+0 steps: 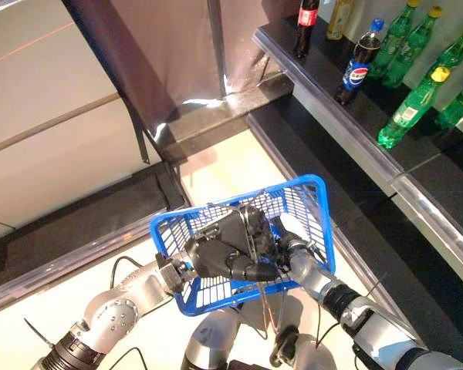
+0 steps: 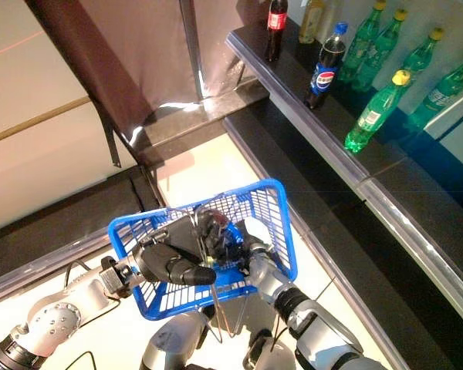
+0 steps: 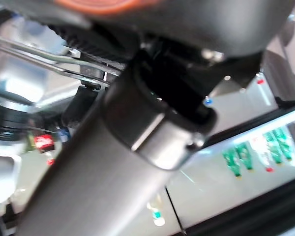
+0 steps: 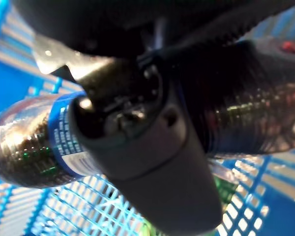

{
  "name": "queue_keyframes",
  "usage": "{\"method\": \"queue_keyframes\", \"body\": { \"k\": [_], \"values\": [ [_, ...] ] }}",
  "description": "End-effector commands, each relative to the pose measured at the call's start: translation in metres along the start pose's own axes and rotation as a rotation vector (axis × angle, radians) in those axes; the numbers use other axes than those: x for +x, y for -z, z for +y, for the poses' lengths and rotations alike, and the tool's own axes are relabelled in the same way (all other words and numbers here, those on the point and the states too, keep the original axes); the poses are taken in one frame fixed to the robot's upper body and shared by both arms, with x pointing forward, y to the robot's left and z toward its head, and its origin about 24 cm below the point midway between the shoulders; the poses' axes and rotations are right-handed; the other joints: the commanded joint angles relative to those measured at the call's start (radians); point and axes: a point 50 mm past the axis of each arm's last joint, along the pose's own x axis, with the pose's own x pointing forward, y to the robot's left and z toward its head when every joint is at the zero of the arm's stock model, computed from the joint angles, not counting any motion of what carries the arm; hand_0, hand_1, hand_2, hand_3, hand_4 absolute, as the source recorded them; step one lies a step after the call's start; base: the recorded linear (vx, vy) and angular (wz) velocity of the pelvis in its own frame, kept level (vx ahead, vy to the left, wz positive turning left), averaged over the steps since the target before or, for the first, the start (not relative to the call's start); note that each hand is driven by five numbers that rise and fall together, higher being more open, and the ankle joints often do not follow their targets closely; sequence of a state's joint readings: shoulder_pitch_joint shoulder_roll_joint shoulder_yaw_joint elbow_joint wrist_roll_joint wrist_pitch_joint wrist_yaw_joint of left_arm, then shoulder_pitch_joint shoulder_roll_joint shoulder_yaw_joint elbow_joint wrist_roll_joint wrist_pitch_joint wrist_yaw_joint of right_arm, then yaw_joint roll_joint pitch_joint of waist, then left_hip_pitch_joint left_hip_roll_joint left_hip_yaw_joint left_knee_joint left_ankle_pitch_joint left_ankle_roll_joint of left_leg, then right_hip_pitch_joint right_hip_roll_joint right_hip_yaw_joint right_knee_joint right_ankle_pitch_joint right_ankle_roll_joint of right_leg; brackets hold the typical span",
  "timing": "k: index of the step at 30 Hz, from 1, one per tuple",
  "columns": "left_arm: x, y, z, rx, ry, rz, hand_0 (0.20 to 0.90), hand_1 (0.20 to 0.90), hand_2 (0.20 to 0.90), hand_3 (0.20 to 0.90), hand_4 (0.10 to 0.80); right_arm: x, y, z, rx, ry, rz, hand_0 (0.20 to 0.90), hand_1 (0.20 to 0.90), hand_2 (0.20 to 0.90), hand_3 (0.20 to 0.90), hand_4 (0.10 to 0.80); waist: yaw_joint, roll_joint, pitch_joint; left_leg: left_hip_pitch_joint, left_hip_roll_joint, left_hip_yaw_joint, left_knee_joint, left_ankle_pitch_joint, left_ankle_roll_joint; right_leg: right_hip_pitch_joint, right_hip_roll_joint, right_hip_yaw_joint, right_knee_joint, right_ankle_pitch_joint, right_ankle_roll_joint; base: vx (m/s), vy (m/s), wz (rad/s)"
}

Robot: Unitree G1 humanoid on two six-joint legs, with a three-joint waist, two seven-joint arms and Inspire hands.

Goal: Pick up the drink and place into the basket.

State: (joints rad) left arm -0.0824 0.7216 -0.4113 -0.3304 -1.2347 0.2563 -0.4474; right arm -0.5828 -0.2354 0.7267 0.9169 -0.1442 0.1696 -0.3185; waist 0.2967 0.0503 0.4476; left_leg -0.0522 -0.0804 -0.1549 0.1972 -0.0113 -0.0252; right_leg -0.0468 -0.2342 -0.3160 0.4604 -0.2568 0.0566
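- Right hand (image 4: pixel 152 162) is reaching down into the blue plastic mesh basket (image 1: pixel 309 202), its dark thumb and fingers curled round a dark cola bottle with a blue label (image 4: pixel 34 142).
- In the right wrist view the bottle is lying crosswise under the palm, pressed against the hand, with the basket's blue lattice showing just beyond it.
- Whether the bottle is already resting on the basket floor or hanging a little above it, I cannot tell.
- Left hand (image 1: pixel 224 258) is sitting at the near side of the basket, fingers curled round the thin wire handle (image 3: pixel 54 59) that crosses its own wrist view, and so carrying the basket out in front of the robot.
- By my reading, the placing step is in hand: the drink is inside the basket's walls but not yet let go.
- The next move is calling for the right hand to lower the bottle until the mesh takes its weight, spread the fingers, and lift clear without snagging the rim or the handle.
- The left hand needs to keep the basket level meanwhile, since a round bottle on its side could roll.
- Up on the dark shelf (image 1: pixel 324 92), well apart from both hands, more bottles are standing: several green soda bottles (image 1: pixel 410 108), another blue-labelled cola bottle (image 1: pixel 358 65) and a red-labelled one (image 1: pixel 305 27).
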Motion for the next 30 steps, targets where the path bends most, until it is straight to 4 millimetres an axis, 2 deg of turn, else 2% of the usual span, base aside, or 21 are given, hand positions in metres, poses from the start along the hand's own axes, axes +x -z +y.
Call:
{"method": "queue_keyframes", "body": {
  "k": [1,3,13,17,18,19,20,24,30],
  "values": [
    [0.024,-0.095,-0.116,0.242,0.79,-0.565,0.3,0.3,0.3,0.2,0.1,0.001,0.033,-0.004,-0.163,-0.002,0.148,0.3,0.3,0.3,0.2,0.1,0.008,0.009,-0.141,-0.095,-0.037,0.019,0.168,-0.059,0.002,0.075,0.04,-0.019,-0.147,0.145,-0.009,0.0,0.0,0.0],
    [0.026,-0.096,-0.118,0.242,0.793,-0.564,0.3,0.3,0.3,0.2,0.1,0.004,0.029,-0.009,-0.23,0.002,0.139,0.3,0.3,0.3,0.2,0.1,0.011,0.01,-0.137,-0.098,-0.038,0.017,0.168,-0.058,0.002,0.071,0.039,-0.02,-0.144,0.146,-0.009,0.0,0.0,0.0],
    [0.028,-0.1,-0.123,0.244,0.8,-0.58,0.3,0.3,0.3,0.2,0.1,0.011,0.023,-0.025,-0.354,0.017,0.181,0.3,0.3,0.3,0.2,0.1,0.016,0.011,-0.117,-0.109,-0.04,0.014,0.169,-0.052,0.003,0.054,0.036,-0.022,-0.133,0.148,-0.009,0.0,0.0,0.0],
    [0.029,-0.101,-0.124,0.246,0.799,-0.586,0.3,0.3,0.3,0.2,0.1,0.011,0.025,-0.029,-0.359,0.032,0.222,0.3,0.3,0.3,0.2,0.1,0.015,0.011,-0.112,-0.113,-0.039,0.017,0.171,-0.052,0.004,0.046,0.035,-0.021,-0.126,0.148,-0.009,0.0,0.0,0.0],
    [0.029,-0.102,-0.125,0.246,0.798,-0.588,0.3,0.3,0.3,0.2,0.1,0.011,0.025,-0.03,-0.356,0.035,0.225,0.352,0.352,0.352,0.26,0.16,0.014,0.011,-0.111,-0.114,-0.039,0.017,0.172,-0.052,0.004,0.045,0.034,-0.02,-0.126,0.148,-0.009,0.0,0.0,0.0],
    [0.03,-0.103,-0.125,0.247,0.794,-0.592,0.3,0.3,0.3,0.2,0.1,0.011,0.026,-0.03,-0.33,0.039,0.24,0.655,0.655,0.655,0.615,0.515,0.013,0.011,-0.108,-0.113,-0.038,0.017,0.169,-0.051,0.003,0.045,0.034,-0.02,-0.126,0.149,-0.009,0.0,0.0,0.0],
    [0.03,-0.103,-0.125,0.246,0.792,-0.596,0.3,0.3,0.3,0.2,0.1,0.012,0.026,-0.031,-0.306,0.047,0.248,0.9,0.9,0.9,0.9,0.8,0.012,0.011,-0.106,-0.112,-0.037,0.018,0.168,-0.051,0.004,0.045,0.034,-0.02,-0.126,0.149,-0.01,0.0,0.0,0.0],
    [0.032,-0.106,-0.125,0.236,0.77,-0.608,0.3,0.3,0.3,0.2,0.1,0.014,0.023,-0.037,-0.24,0.073,0.253,0.9,0.9,0.9,0.9,0.8,0.009,0.011,-0.101,-0.11,-0.035,0.017,0.164,-0.049,0.003,0.04,0.034,-0.018,-0.123,0.15,-0.01,0.0,0.0,0.0],
    [0.029,-0.114,-0.119,0.226,0.704,-0.638,0.3,0.3,0.3,0.2,0.1,0.016,0.003,-0.056,-0.149,0.165,0.156,0.9,0.9,0.9,0.9,0.8,-0.012,0.002,-0.085,-0.104,-0.027,0.022,0.153,-0.048,0.002,0.03,0.04,-0.003,-0.122,0.147,-0.011,-0.01,0.003,-0.01]
  ]
}}
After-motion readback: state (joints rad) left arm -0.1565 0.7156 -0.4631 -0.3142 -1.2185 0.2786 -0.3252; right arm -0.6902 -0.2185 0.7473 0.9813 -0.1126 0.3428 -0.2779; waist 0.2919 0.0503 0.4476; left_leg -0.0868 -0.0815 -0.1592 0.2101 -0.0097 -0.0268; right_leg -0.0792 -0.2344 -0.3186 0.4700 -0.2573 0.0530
